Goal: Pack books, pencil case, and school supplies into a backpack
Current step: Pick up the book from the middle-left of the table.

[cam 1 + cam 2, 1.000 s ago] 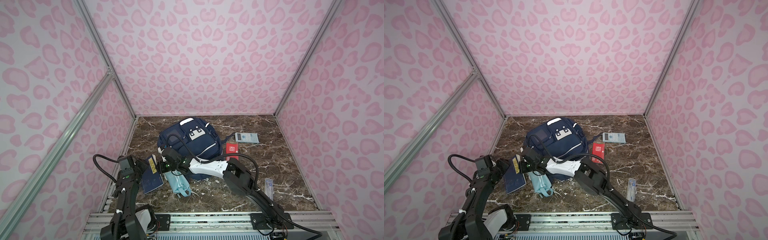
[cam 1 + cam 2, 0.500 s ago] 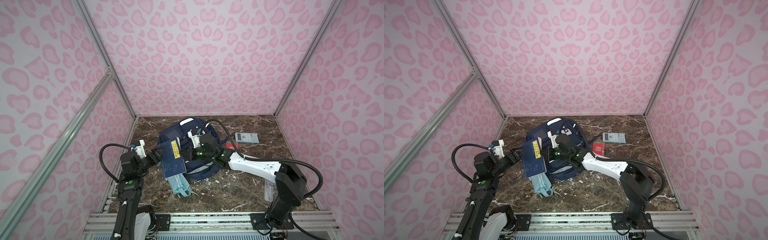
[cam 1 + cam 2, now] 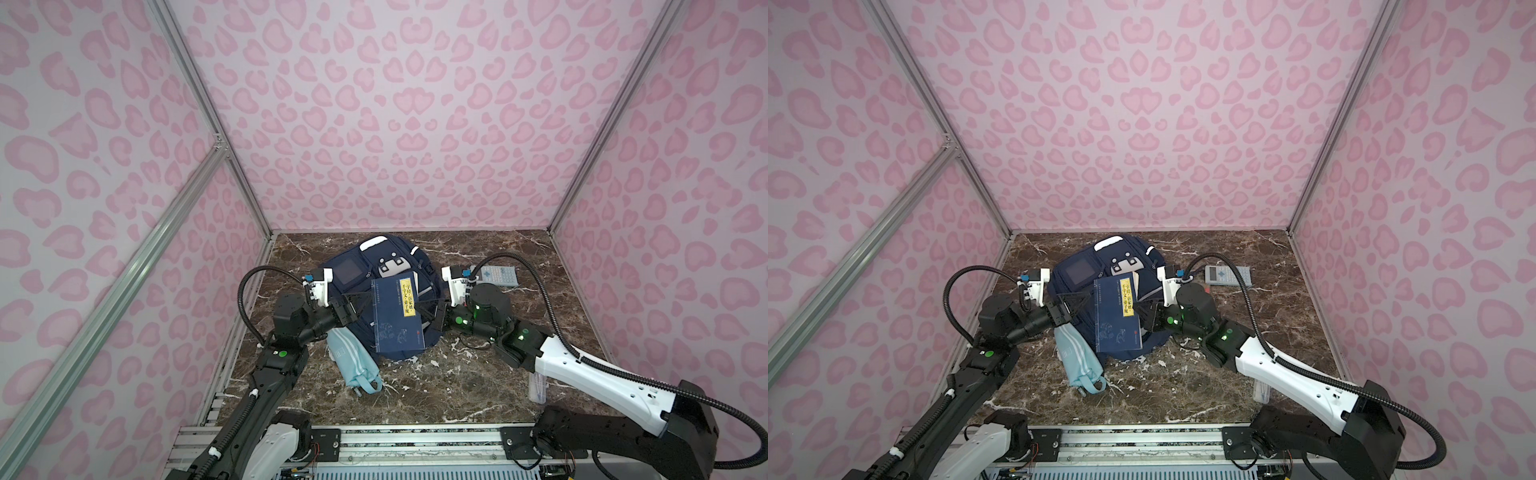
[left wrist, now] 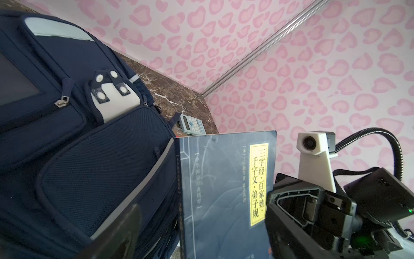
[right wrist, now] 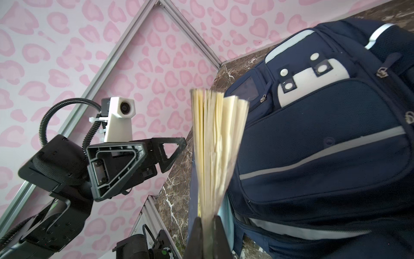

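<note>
Thin dark-blue softcover book with yellow label (image 3: 397, 316) is held over the large navy-blue fabric backpack (image 4: 94, 170), right gripper (image 5: 207, 226) clamped on its page edge, left gripper (image 3: 358, 302) wide apart, empty, beside its spine; advise left holds the compartment mouth open before spine-first insertion.

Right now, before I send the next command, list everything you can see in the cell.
backpack: one, navy with white and grey patches, lying at the back-centre of the table.
book: one, dark blue with a yellow label, held up over the backpack.
pencil case: one, light aqua with white stripes, on the table by the backpack, near the left arm.
calculator: one, pale grey-blue, on the table to the backpack's right.
clear plastic pack: one, transparent, partly under the right arm.
table: one, brown marble.
walls: pink, blotch-patterned, on three sides.
left gripper: black, open, beside the book's spine edge.
right gripper: black, shut on the book.
</note>
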{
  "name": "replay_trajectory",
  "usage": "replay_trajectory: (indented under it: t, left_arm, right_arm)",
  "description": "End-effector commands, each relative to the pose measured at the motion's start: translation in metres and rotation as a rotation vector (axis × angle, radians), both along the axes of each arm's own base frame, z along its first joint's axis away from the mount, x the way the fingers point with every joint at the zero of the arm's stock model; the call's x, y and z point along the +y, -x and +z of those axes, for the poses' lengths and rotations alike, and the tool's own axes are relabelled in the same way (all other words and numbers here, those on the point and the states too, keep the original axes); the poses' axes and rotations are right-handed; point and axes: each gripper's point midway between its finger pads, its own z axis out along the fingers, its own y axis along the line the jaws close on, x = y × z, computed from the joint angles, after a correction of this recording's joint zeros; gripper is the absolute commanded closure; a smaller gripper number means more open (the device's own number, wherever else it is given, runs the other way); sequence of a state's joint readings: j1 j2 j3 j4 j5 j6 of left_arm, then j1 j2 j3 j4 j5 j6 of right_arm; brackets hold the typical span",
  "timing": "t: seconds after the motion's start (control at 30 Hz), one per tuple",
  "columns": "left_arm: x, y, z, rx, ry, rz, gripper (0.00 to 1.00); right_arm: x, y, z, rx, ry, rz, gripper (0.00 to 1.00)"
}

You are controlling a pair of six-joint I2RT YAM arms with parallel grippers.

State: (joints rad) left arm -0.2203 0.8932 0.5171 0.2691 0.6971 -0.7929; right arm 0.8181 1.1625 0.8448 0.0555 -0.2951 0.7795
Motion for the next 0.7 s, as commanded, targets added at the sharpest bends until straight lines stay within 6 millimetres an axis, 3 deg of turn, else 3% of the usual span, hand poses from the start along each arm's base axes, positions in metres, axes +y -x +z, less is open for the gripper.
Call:
replay_trajectory:
  t: [0.0, 0.13, 0.17, 0.2, 0.27, 0.37, 0.4, 0.47, 0.5, 0.57, 0.67]
  left_arm:
    - [-0.022, 0.009, 0.033, -0.106, 0.096, -0.101, 0.13]
    - [-0.034, 0.014, 0.033, -0.108, 0.069, -0.114, 0.2]
    - [-0.035, 0.015, 0.033, -0.109, 0.069, -0.114, 0.26]
    - [-0.036, 0.016, 0.033, -0.108, 0.073, -0.117, 0.36]
    - [-0.039, 0.02, 0.035, -0.108, 0.093, -0.131, 0.67]
    - [-0.045, 0.025, 0.035, -0.093, 0.099, -0.155, 0.96]
    - [-0.046, 0.026, 0.034, -0.087, 0.096, -0.159, 0.97]
    - [-0.046, 0.028, 0.036, -0.083, 0.109, -0.158, 0.97]
    - [-0.046, 0.03, 0.039, -0.087, 0.12, -0.16, 0.97]
    - [-0.047, 0.035, 0.047, -0.098, 0.156, -0.175, 0.97]
    - [-0.054, 0.041, 0.055, -0.102, 0.208, -0.218, 0.97]
  right_arm:
    - [0.004, 0.002, 0.012, -0.02, -0.042, 0.019, 1.0]
    - [0.004, 0.003, 0.009, -0.02, -0.032, 0.024, 1.0]
    - [0.003, 0.002, 0.007, -0.015, -0.027, 0.021, 1.0]
    - [0.003, 0.001, 0.004, -0.014, -0.023, 0.018, 1.0]
    - [0.003, -0.001, -0.006, -0.002, -0.004, 0.012, 1.0]
    - [0.006, -0.001, -0.014, 0.001, 0.018, 0.044, 1.0]
    - [0.006, 0.0, -0.015, -0.006, 0.025, 0.063, 0.87]
    - [0.006, 0.002, -0.016, -0.034, 0.027, 0.097, 0.5]
    - [0.004, 0.0, -0.018, -0.038, 0.029, 0.092, 0.41]
    - [0.0, -0.003, -0.02, -0.053, 0.007, 0.098, 0.29]
    - [0.005, 0.001, -0.013, -0.088, -0.081, 0.165, 0.23]
